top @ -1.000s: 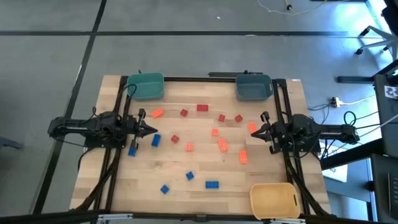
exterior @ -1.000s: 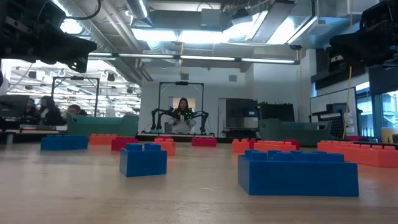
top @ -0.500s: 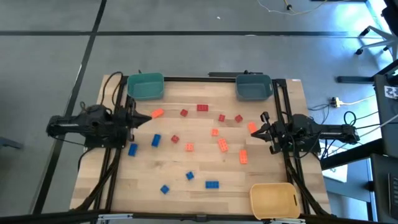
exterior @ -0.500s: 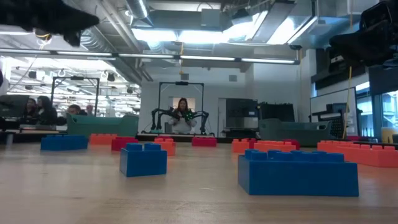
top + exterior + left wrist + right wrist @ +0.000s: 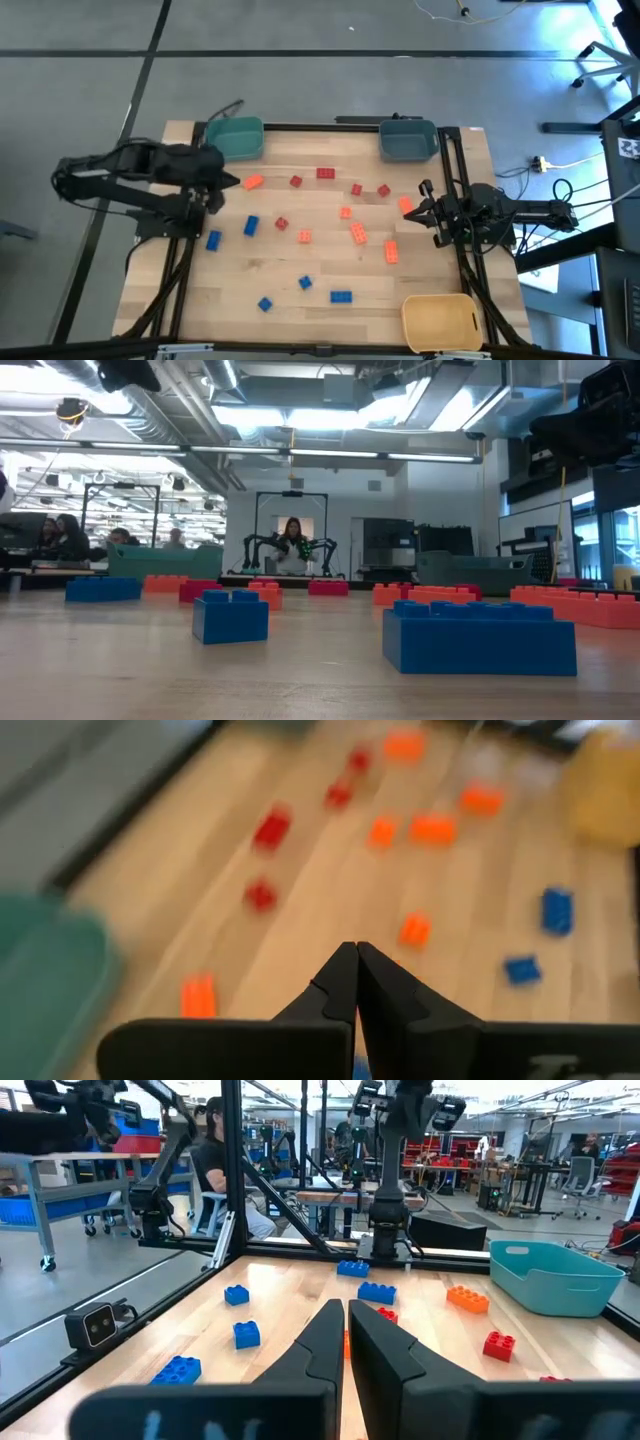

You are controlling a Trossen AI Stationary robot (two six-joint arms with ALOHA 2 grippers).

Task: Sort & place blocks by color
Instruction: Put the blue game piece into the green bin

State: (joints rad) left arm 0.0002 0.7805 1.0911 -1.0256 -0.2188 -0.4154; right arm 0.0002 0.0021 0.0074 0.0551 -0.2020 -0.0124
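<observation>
Blue, orange and red blocks lie scattered flat on the wooden table [image 5: 200, 310]. An orange block [image 5: 253, 182] lies near the left side, and blue blocks [image 5: 251, 226] lie below it and along the near part [image 5: 341, 296]. My left gripper [image 5: 235, 181] hangs shut above the table's left side, slanting down and holding nothing; its wrist view shows the shut fingertips [image 5: 355, 950] over the blocks. My right gripper [image 5: 410, 213] waits shut and level at the right side, beside an orange block [image 5: 405, 204], its fingers [image 5: 346, 1320] bare.
A teal bin [image 5: 235, 138] stands at the far left, a grey-blue bin [image 5: 408, 139] at the far right, a yellow bin [image 5: 440, 320] at the near right corner. Black frame rails run along both table sides. People sit in the room beyond the table.
My left gripper has risen well above the table's left side and tipped from level to slanting downward, rolling a little; in the low view it has climbed to the top edge. It stays shut. No block has moved.
</observation>
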